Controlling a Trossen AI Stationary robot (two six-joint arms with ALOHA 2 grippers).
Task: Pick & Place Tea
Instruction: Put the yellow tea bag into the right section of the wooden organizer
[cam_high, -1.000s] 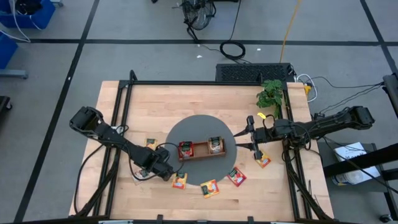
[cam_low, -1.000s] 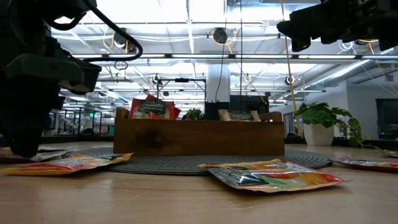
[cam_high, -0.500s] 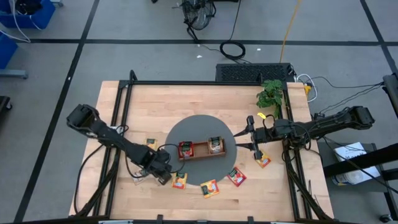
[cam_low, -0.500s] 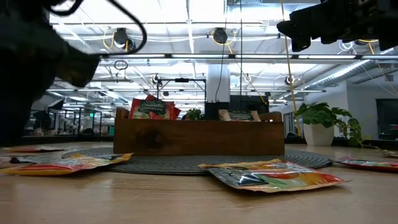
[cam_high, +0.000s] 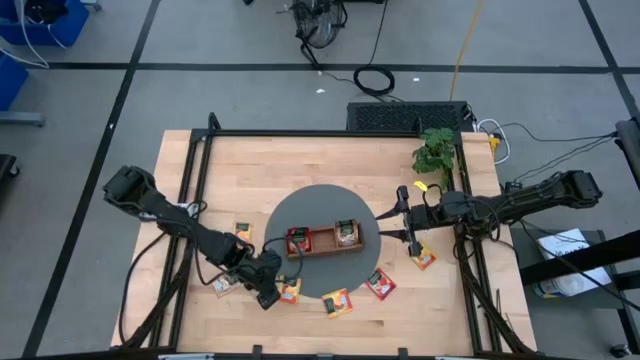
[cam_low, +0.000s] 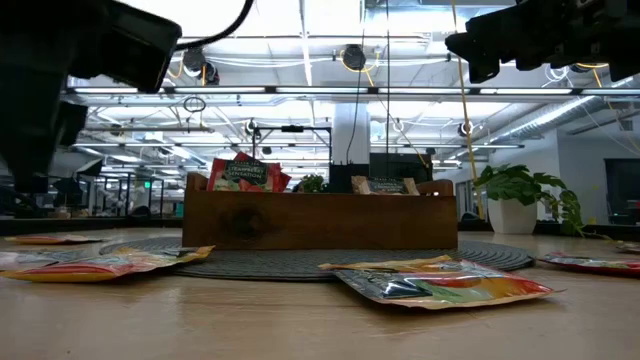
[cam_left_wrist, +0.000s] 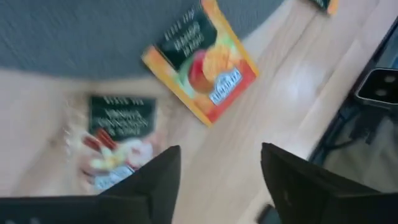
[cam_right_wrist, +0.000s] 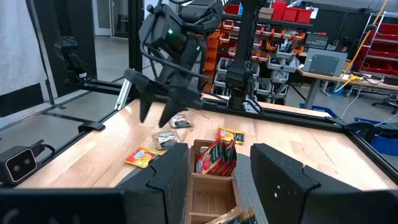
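Tea packets are small flat squares, glossy, mostly orange-red with fruit art and a dark band of print. A few stand upright in the wooden tray (cam_high: 322, 241): a red bunch (cam_high: 298, 240) in its left compartment, a darker packet (cam_high: 346, 233) in the right one, middle compartment looks bare. The tray sits on a round grey mat (cam_high: 322, 215). The rest lie loose on the wooden table (cam_high: 300, 160): an orange one (cam_left_wrist: 200, 60) at the mat's edge, a whitish vanilla-looking one (cam_left_wrist: 115, 137) beside it, plus others along the front edge of the mat (cam_high: 337, 302) and (cam_high: 381, 285).

The left gripper (cam_high: 268, 293) hangs just above those front-left packets, fingers (cam_left_wrist: 155, 186) spread apart with nothing between them. The right gripper (cam_high: 403, 215) waits up off the table at the mat's right side, jaws parted, empty too. Potted plant (cam_high: 434, 152) at the back right.
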